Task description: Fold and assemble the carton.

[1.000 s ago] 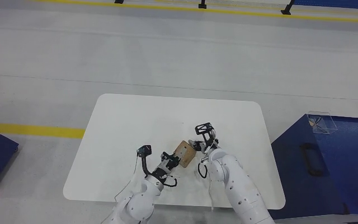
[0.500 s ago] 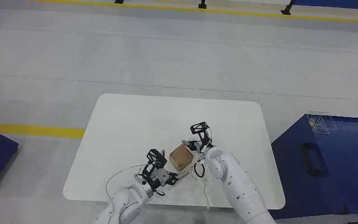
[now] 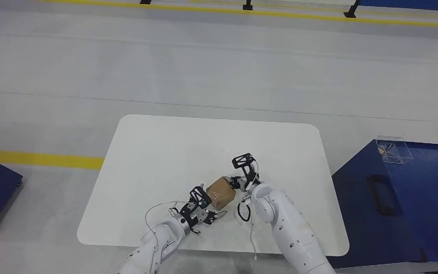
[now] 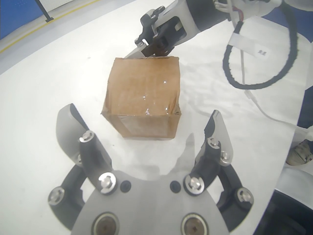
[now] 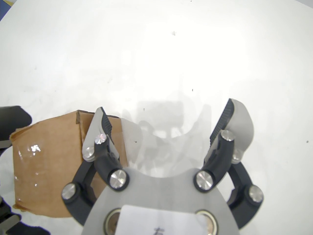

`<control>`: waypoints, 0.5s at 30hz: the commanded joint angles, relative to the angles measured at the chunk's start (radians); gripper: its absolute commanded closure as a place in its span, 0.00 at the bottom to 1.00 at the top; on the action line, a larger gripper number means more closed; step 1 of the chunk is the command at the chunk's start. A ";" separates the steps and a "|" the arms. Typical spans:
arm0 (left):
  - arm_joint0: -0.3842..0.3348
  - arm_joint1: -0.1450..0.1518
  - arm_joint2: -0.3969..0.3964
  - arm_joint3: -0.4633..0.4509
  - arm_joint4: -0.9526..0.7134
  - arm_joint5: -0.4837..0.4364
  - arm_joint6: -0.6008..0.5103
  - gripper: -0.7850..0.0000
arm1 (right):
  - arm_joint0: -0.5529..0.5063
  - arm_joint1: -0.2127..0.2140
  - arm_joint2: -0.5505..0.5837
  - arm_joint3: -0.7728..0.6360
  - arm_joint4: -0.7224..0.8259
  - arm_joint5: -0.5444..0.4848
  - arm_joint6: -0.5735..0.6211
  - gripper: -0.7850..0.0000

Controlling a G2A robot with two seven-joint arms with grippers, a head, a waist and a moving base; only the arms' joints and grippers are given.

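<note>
A small brown carton (image 3: 220,193) stands closed on the white table (image 3: 171,151) near its front edge, with shiny clear tape over its top (image 4: 143,94). My left gripper (image 4: 143,110) is open just in front of the carton, one finger (image 4: 71,118) on each side of its near face, not touching it. It sits at the carton's front left (image 3: 207,205). My right gripper (image 5: 166,116) is open at the far side (image 3: 239,179). One right finger (image 5: 102,123) lies against the carton's edge (image 5: 49,155), and nothing is between its fingers.
The right arm's black cable (image 4: 244,84) loops over the table close to the carton. A blue cabinet (image 3: 390,198) with a clear container (image 3: 393,148) on it stands off the table's right edge. Bare table stretches behind and to the left.
The left gripper swung away from the carton, then came back close to its front. The carton went from tilted to standing flat, and the right gripper shifted slightly left against it.
</note>
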 commanded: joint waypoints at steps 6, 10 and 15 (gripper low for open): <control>-0.066 -0.026 0.049 0.112 -0.053 0.015 0.022 0.05 | -0.006 0.002 0.000 -0.007 0.002 0.002 0.002 0.00; -0.088 -0.033 0.061 0.146 -0.072 0.010 0.034 0.55 | -0.007 0.003 -0.003 -0.009 0.003 0.004 0.008 0.00; -0.090 -0.036 0.070 0.151 -0.073 0.001 0.058 0.73 | -0.004 0.003 -0.002 -0.007 0.009 0.013 0.013 0.00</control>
